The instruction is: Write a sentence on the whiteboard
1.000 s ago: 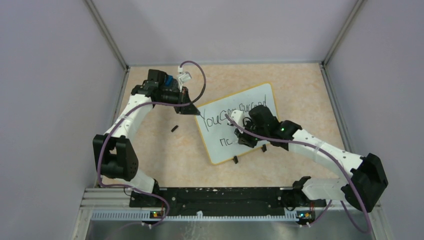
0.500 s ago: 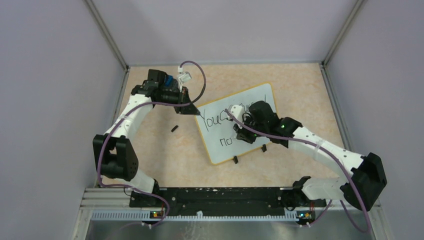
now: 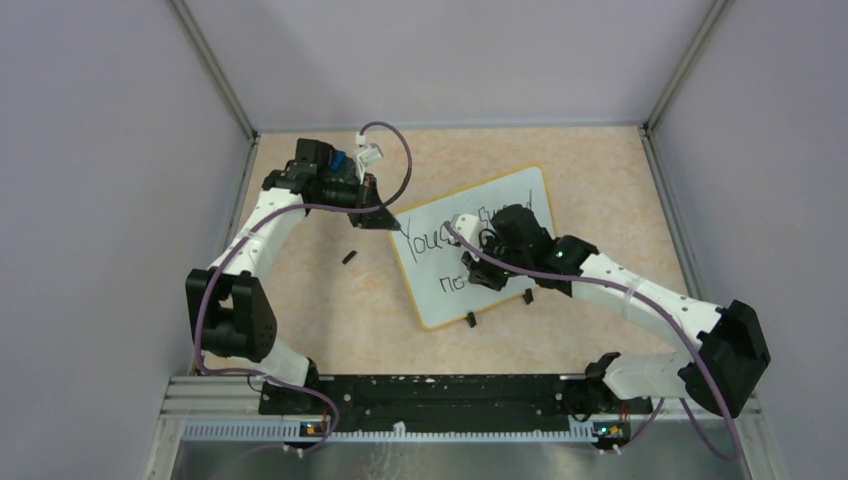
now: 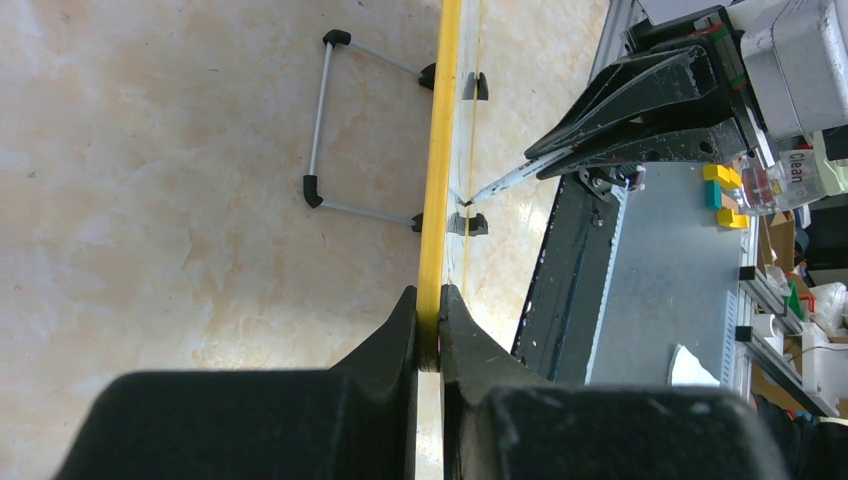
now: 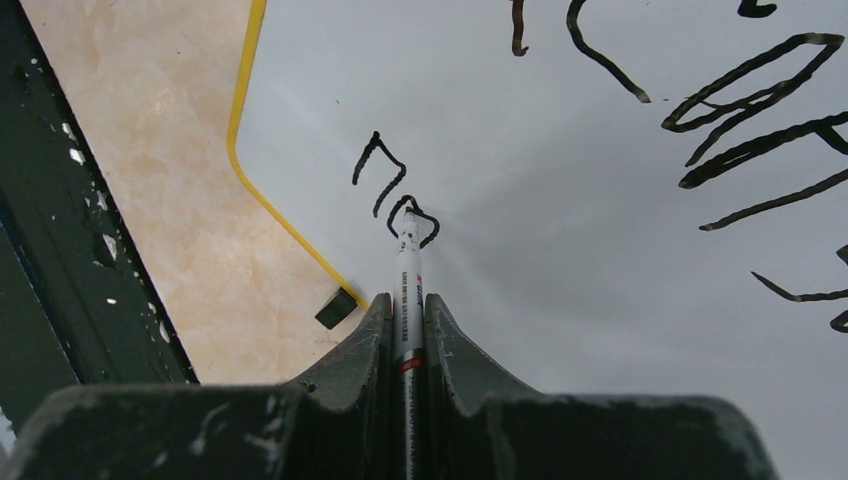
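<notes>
Enclosure: pale lilac walls on three sides, and one beige stone-patterned table [image 3: 330, 300]. On it you have:

- One whiteboard [image 3: 447, 300], yellow-rimmed, set right of centre and turned at an angle. Two black clip feet [image 3: 470, 320] show on its near edge. The left wrist view shows one wire stand [image 4: 318, 120] on its back side.
- One sentence [image 3: 420, 243], in black, in two lines. The upper line begins "You", and your right arm covers its middle. The lower line shows two letters, "no".
- One marker [image 5: 408, 270], white-barrelled, its tip touching the board at the second letter of the lower line.
- One small black piece [image 3: 349, 257], loose on the table left of the board and apart from it.
- Two arms. Your left gripper [image 4: 430, 300] is pinched onto the board's yellow rim at its left corner. Your right gripper [image 5: 407, 305] is pressed together around the marker, over the board's middle.
</notes>
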Robot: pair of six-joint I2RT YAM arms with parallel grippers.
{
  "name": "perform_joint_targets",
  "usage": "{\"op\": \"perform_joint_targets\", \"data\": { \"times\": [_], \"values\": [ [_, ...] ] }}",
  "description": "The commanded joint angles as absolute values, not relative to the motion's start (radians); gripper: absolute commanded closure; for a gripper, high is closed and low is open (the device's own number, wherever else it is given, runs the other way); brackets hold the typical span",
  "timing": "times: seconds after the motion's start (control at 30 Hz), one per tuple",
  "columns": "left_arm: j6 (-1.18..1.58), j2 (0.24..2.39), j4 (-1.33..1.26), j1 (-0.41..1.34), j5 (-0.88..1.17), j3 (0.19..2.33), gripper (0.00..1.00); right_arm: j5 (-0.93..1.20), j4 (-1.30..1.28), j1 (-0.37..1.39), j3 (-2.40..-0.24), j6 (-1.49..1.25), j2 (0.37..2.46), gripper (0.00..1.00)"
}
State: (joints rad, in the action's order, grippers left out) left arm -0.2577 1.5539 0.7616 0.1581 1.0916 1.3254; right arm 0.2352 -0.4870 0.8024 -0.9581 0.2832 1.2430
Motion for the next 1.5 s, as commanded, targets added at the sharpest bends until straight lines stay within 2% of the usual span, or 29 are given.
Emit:
{"op": "perform_joint_targets", "data": {
  "times": [0.0,0.27,0.67,1.03,1.47],
  "values": [
    [-0.315,1.560,0.769,0.172,1.069,1.298,1.00,0.257,-0.456,0.800,-1.006,0.271,1.217,1.00],
    [-0.320,1.560,0.775,0.173,1.072,1.301,1.00,0.294,-0.524,0.708,-0.976,0.292,1.142,1.00],
    [-0.319,1.552,0.776,0.174,1.068,1.300,1.00,0.317,-0.500,0.710,-0.978,0.298,1.184,1.00],
    [-0.319,1.552,0.775,0.174,1.060,1.294,1.00,0.250,-0.458,0.718,-0.956,0.301,1.215,1.00],
    [-0.320,1.556,0.772,0.175,1.061,1.290,1.00,0.222,-0.499,0.718,-0.870,0.321,1.168,1.00]
  ]
}}
